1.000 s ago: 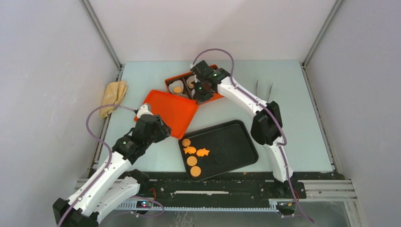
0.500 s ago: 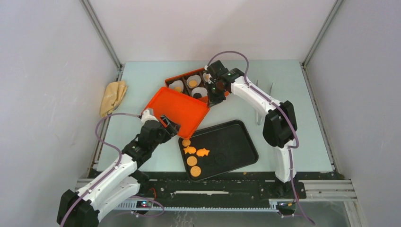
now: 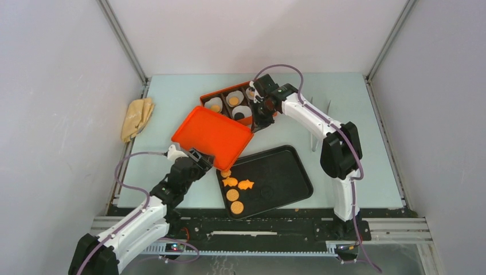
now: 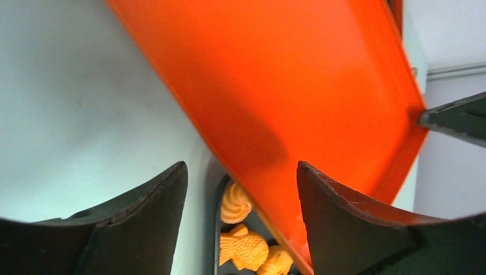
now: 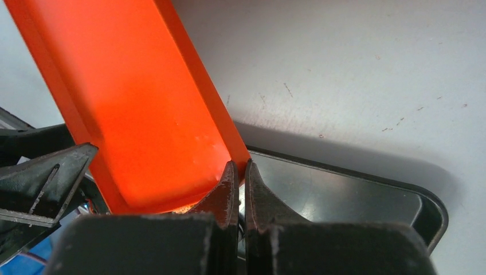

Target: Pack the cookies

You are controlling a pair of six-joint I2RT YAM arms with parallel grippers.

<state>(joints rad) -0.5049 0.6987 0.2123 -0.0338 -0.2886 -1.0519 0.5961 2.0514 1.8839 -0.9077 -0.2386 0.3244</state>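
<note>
On the pale table [image 3: 172, 94], our right tool [image 5: 240, 167] is clenched on the rim of the orange lid [image 3: 211, 135], left tool [image 4: 240, 167] released, and we reckon those cookies [image 3: 232, 195] are light and crumbly, so pinch their edges gently.

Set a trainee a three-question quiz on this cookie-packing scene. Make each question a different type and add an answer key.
1. True or false: the left gripper is shut.
2. How many cookies lie on the black tray? A three, B five, C eight.
3. Fill in: the right gripper is pinched shut on the rim of the orange ____.

Key: 1 false, its fingers stand apart; 2 B; 3 lid.
</note>
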